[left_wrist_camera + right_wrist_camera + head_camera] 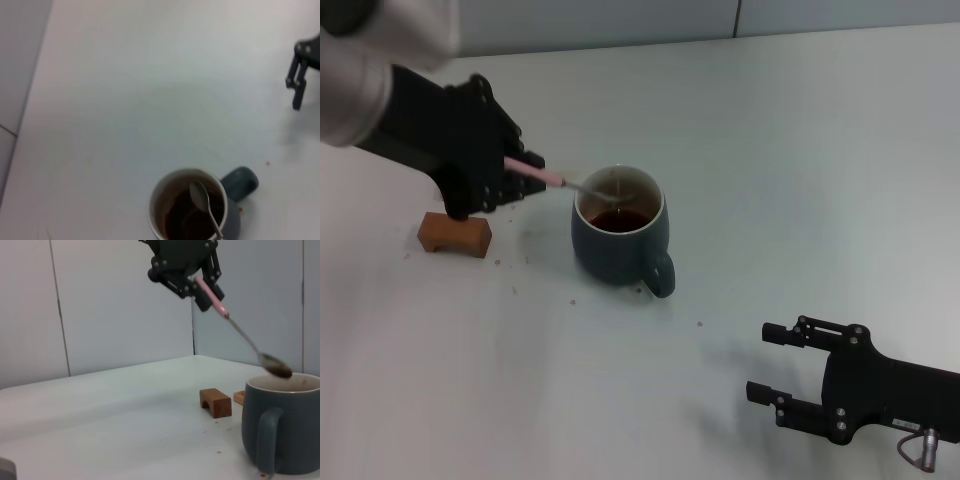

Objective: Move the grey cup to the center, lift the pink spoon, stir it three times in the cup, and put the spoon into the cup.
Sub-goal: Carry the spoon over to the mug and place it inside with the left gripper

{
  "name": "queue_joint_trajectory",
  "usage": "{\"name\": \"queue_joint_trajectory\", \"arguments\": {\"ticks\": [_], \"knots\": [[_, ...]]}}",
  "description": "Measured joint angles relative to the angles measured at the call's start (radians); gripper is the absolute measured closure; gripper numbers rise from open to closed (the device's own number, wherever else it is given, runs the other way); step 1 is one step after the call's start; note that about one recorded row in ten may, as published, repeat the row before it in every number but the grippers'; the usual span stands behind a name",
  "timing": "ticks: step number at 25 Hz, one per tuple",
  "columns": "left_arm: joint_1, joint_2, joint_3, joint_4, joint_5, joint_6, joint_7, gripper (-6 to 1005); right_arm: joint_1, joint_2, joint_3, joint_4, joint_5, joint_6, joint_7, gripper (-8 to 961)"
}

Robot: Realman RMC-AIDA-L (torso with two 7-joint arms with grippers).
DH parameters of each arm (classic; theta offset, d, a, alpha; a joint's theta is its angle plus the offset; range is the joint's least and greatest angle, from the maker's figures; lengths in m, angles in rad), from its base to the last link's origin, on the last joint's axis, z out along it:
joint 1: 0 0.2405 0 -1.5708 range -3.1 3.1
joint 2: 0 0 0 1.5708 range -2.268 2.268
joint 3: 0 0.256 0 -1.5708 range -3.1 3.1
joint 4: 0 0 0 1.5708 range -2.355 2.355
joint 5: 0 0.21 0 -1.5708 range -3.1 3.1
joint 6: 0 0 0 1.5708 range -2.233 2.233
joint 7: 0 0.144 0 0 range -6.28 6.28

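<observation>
The grey cup [620, 238] stands mid-table with dark liquid inside and its handle toward the front right; it also shows as the cup [192, 207] and the cup [282, 422]. My left gripper [520, 172] is shut on the pink spoon [542, 175] by its handle, up and left of the cup. The spoon slants down so its metal bowl [275, 365] hangs just above the cup's rim, over the liquid [200, 197]. My right gripper [778, 362] rests open near the table's front right, away from the cup.
A brown wooden block [454, 233] sits left of the cup, below the left gripper; a second flat brown piece [239, 397] lies behind it. Small crumbs dot the table around the cup. A wall runs behind the table.
</observation>
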Motion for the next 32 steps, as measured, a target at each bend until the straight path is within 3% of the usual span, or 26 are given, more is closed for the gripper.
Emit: {"name": "queue_joint_trajectory", "arguments": {"ticks": [5,18,32], "knots": [[-0.01,-0.004,0.105,0.009,0.085,-0.031,-0.04,862,-0.002,0.0,0.0,0.001,0.0,-0.002,0.0,284],[-0.043,-0.009,0.262,-0.016,0.157,-0.114,-0.088,862,-0.002,-0.002,0.0,0.001,0.0,-0.009,-0.003,284],[-0.066,-0.008,0.295,-0.078,0.22,-0.162,-0.105,862,-0.004,-0.002,0.0,0.002,0.0,-0.012,-0.006,284]]}}
